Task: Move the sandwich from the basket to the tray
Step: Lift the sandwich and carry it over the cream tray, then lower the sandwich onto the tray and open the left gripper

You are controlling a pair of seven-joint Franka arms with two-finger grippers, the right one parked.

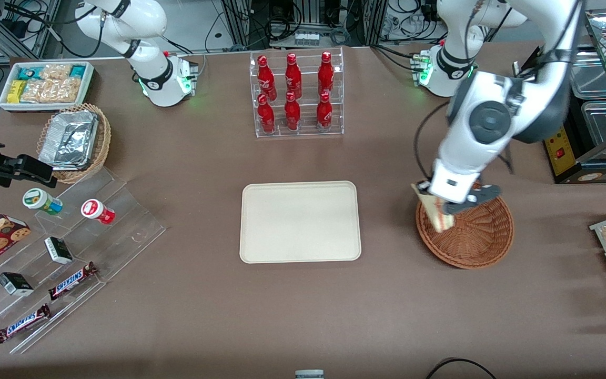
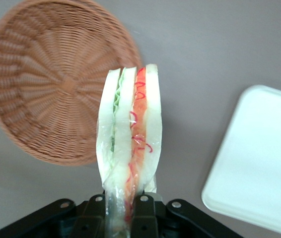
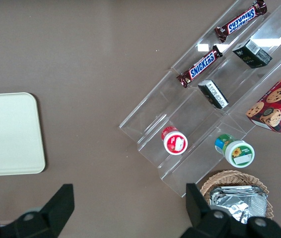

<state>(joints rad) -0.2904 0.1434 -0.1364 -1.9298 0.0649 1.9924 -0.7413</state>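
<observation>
Left gripper [image 2: 123, 203] pinches plastic-wrapped white-bread sandwich wedge [image 2: 129, 144] by its tip, hanging clear above round reddish-brown wicker basket [image 2: 46, 89], ready to carry to flat cream rectangular tray [image 1: 300, 221].

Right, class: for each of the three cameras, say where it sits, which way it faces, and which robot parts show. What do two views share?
Front: high, facing both arms, looking down at the table; pincer holds the sandwich above the basket.
Left wrist: on the working arm, facing down past the sandwich; pincer shows.
Right wrist: on the parked arm, facing down at snack shelves; its fingers show.
Shared: the tray in all three.
</observation>
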